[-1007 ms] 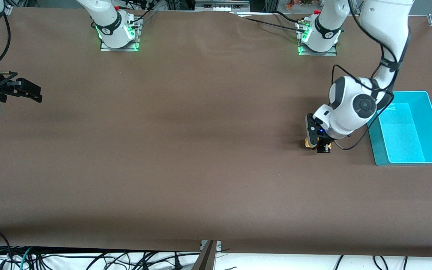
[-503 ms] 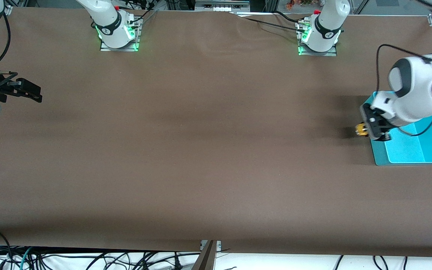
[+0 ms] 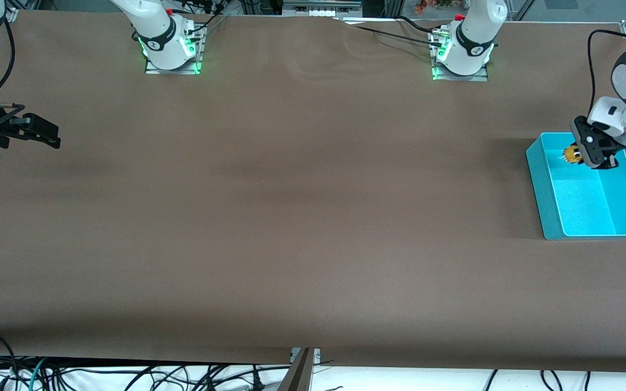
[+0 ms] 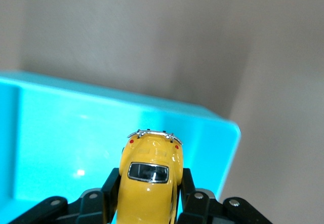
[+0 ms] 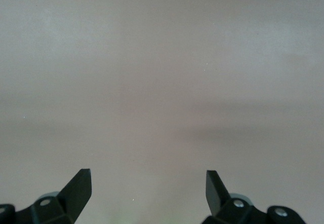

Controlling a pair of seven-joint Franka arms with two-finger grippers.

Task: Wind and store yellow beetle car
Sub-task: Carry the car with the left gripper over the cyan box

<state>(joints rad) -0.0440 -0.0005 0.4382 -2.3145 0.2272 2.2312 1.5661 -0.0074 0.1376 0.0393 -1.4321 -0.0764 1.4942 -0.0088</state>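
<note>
Overhead, the left gripper [image 3: 578,156] clamps the yellow beetle car [image 3: 571,154] above the teal bin [image 3: 542,190], just inside its rim; the car's wheels are hidden. Waiting over bare table [image 3: 291,217], the right gripper [image 5: 148,188] gapes wide, holding nothing.

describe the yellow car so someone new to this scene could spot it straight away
Find the turquoise bin at the left arm's end of the brown table. Over its end nearer the robot bases hangs the left gripper, shut on the yellow beetle car. It is the only yellow thing, rounded, with a dark window.
</note>
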